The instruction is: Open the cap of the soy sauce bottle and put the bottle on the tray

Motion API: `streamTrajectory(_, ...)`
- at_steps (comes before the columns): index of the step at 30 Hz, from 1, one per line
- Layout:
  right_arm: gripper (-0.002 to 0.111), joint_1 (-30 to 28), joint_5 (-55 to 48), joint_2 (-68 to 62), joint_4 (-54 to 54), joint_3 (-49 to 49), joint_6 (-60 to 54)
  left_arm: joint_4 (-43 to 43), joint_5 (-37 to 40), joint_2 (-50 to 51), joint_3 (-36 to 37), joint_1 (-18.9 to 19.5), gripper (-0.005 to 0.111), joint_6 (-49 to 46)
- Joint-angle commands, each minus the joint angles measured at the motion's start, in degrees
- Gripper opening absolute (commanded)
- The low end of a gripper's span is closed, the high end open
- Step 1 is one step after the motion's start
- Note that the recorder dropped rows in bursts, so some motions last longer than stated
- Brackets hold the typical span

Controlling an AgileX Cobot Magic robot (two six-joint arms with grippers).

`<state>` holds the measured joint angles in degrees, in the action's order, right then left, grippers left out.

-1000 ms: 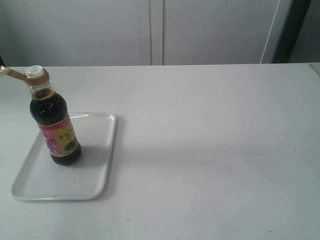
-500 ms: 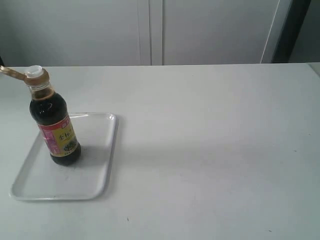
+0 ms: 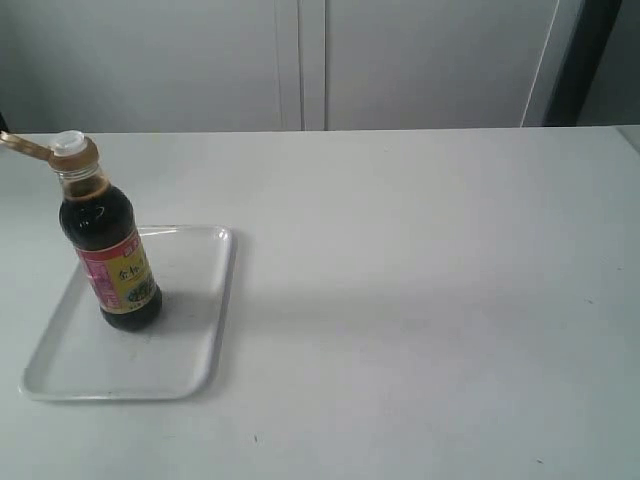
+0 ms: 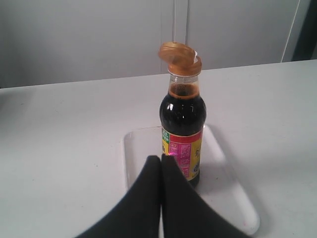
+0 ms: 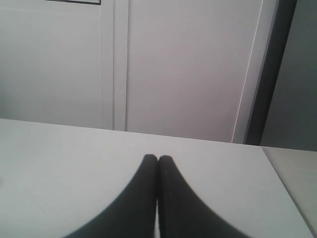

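The soy sauce bottle (image 3: 110, 255) stands upright on the white tray (image 3: 190, 330) at the left of the table. Its orange-brown cap (image 3: 60, 150) is flipped open, the lid hanging out to the side and the white spout showing. In the left wrist view the bottle (image 4: 182, 134) stands on the tray (image 4: 230, 198), its cap (image 4: 179, 57) open. My left gripper (image 4: 161, 158) is shut and empty, a little short of the bottle. My right gripper (image 5: 158, 159) is shut and empty over bare table. Neither gripper shows in the exterior view.
The white table (image 3: 420, 280) stretches to the right of the tray. Pale cabinet doors (image 3: 300, 60) stand behind the table's far edge, with a dark upright strip (image 3: 590, 60) at the far right.
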<state>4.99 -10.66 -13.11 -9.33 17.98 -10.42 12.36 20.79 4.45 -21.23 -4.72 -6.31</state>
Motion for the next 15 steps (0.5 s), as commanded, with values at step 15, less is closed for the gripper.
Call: streamTrajectory(15,0.000,-0.4,0.5,0.3,-0.1,-0.4,0.3,-5.2,-1.6,-0.5,2.9,0.0,0.000,0.3)
